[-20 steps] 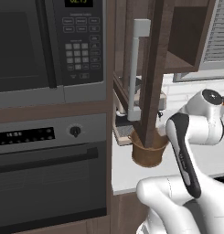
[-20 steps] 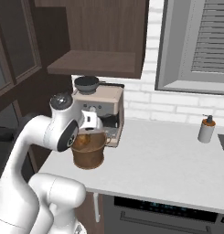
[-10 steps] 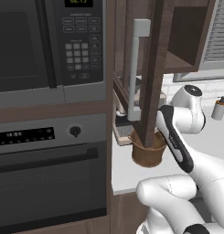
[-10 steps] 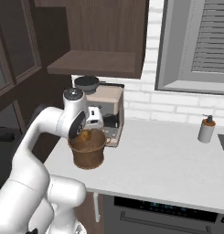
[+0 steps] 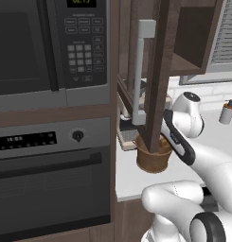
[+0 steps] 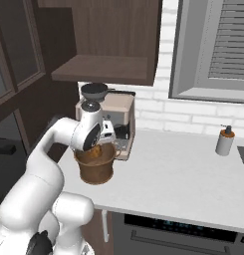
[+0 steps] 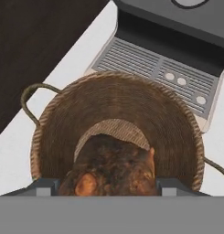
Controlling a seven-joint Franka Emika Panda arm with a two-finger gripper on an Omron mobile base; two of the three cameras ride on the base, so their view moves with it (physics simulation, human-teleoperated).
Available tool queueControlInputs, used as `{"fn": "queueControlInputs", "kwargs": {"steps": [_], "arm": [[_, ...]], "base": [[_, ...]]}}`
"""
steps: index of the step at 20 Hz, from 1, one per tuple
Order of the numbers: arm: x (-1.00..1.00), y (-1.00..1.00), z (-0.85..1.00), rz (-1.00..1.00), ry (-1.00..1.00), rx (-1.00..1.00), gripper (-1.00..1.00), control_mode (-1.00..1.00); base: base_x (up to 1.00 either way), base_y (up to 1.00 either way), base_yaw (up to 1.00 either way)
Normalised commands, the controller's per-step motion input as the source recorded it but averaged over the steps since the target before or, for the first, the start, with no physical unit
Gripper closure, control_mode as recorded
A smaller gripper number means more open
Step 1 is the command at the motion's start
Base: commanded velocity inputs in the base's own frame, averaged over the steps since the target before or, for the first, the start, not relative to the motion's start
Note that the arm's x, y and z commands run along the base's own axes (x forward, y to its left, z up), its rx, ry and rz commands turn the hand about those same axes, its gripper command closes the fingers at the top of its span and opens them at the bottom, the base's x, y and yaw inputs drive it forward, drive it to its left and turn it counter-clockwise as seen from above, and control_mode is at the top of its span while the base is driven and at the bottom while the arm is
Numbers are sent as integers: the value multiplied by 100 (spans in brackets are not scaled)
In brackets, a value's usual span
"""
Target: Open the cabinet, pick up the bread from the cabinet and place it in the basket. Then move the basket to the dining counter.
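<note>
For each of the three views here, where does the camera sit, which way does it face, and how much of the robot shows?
Left base view: behind-left, facing the microwave, open cabinet door and basket; the arm rises lower right.
Right base view: behind-right, facing the worktop, coffee machine and window; the arm rises lower left.
Hand view: looks straight down into the basket at the bread, between the jaws.
All three share the basket.

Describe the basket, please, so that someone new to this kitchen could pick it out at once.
Find the white worktop under the open dark cabinet. Beside the coffee machine at its left end stands the basket. It is the one round, brown, woven bucket there, with thin loop handles, and the bread shows above it.
</note>
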Motion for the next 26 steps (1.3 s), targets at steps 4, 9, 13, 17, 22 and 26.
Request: {"fn": "queueControlInputs", "kwargs": {"steps": [4,9,13,17,22,26], "arm": [[19,0,-5,7,4,0,100,-100],[15,0,-23,5,8,0,100,-100],[7,0,-35,3,9,0,100,-100],[10,1,-41,2,9,0,100,-100],[13,1,-32,2,6,0,100,-100],[3,1,-12,3,5,0,100,-100]], "base": [[0,0,0],[0,0,0],[0,0,0],[0,0,0],[0,0,0],[0,0,0]]}}
